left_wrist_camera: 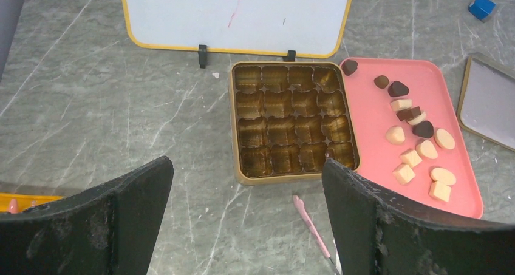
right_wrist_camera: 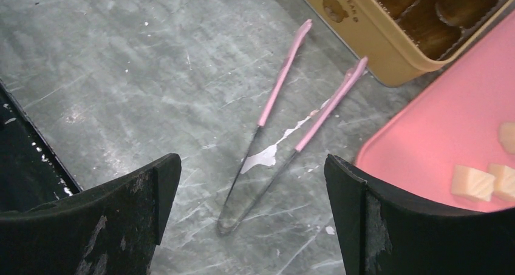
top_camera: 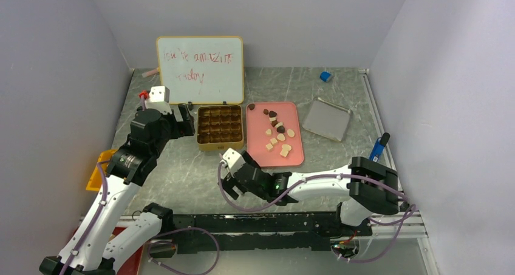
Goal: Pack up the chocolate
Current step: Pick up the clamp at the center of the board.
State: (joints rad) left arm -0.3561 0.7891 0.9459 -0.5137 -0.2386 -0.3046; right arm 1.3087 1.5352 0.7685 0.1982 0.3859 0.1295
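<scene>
Right wrist view: tweezers (right_wrist_camera: pixel 280 81) lie flat on the table (right_wrist_camera: pixel 121 74), framed between the fingers of the right tool (right_wrist_camera: pixel 252 166).
Right tool: spread wide, holding nothing.
Tweezers' long axis: slanted across the finger gap, with the joined end nearest the tool and the pink tips splayed toward the gold box (right_wrist_camera: pixel 376 50), ending just short of its wall.
Chocolate (left_wrist_camera: pixel 423 129): dark and tan pieces scattered on the pink tray (left_wrist_camera: pixel 376 141), just beside the box on its right.
Gold box: every cell looks empty, so no packing has been done.
Left tool (left_wrist_camera: pixel 246 166): released as well, empty, hanging to the box's left.
Nearer arm: the right one, since the tweezers lie on its side of the box.
Likely next move: lower the right tool and close it across both tweezer arms. The slant suggests a wrist turn first.
</scene>
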